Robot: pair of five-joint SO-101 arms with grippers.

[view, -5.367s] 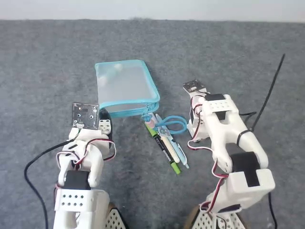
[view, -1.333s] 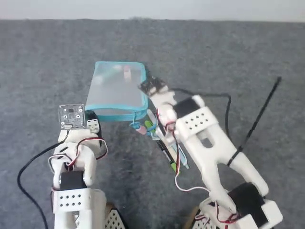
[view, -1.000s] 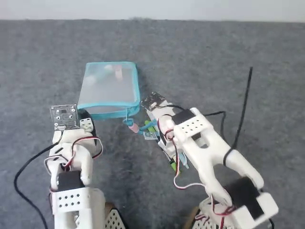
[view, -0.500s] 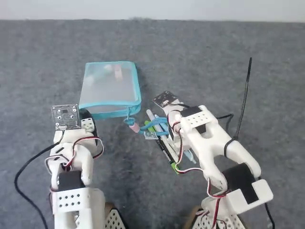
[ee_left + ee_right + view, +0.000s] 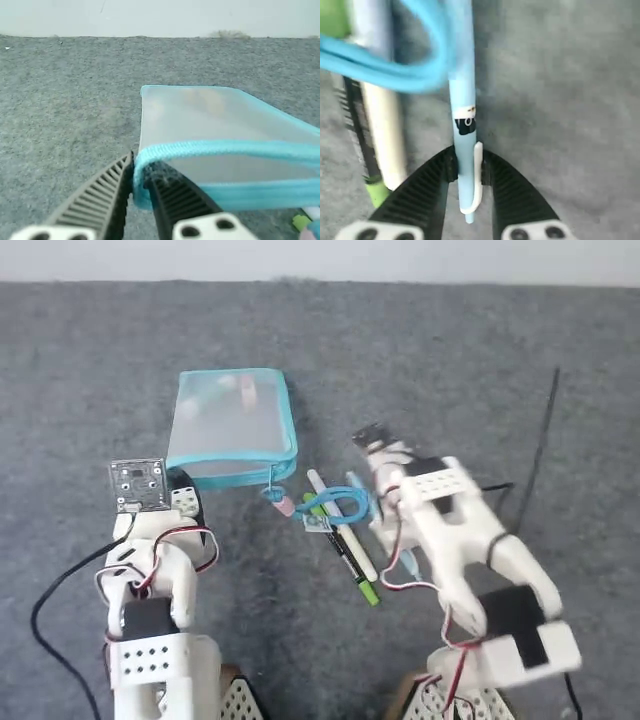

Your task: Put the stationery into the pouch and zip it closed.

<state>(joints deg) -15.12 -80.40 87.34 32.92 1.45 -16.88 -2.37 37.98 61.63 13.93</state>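
The light blue pen (image 5: 462, 125) sits at the outer edge of the stationery cluster, next to the white pen (image 5: 382, 135) and the pouch's blue strap loop. It looks light, stiff and slick-barrelled, so the clip end seems the surest hold, and the right end effector (image 5: 469, 161) is nipped tight right there. Across the grey bench (image 5: 100, 360), the soft, floppy pouch (image 5: 215, 130) has its corner pinched by the left end effector (image 5: 139, 172).

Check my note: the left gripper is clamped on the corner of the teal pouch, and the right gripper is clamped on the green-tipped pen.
One slip: the right gripper is clamped on the light blue pen, not the green-tipped pen, which lies loose beside it; the right wrist view shows this. The left gripper is indeed clamped on the corner of the teal pouch.
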